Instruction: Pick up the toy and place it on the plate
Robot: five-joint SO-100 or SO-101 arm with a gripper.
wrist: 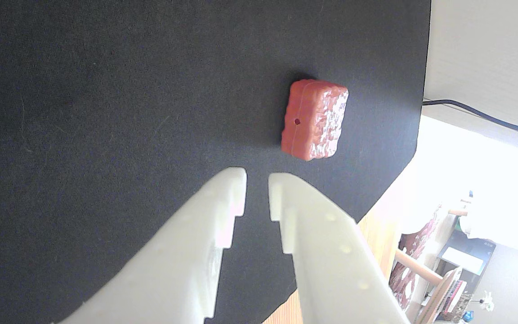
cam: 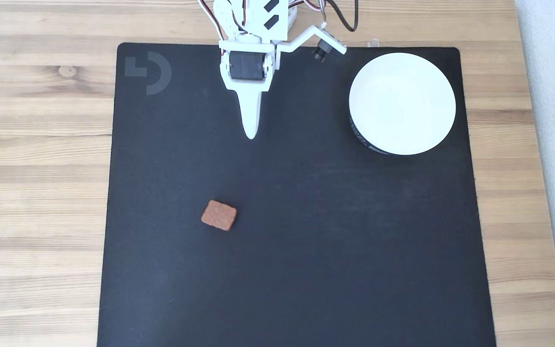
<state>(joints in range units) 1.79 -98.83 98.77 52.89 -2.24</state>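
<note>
Jaws slightly apart, empty, well short of the toy; I judge they should widen, square across its short sides, then descend on the mat.

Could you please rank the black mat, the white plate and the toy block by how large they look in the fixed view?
Largest to smallest in the fixed view:
1. The black mat, covering most of the tabletop.
2. The plate, near the mat's upper right corner.
3. The toy, far smaller than the plate.
</note>
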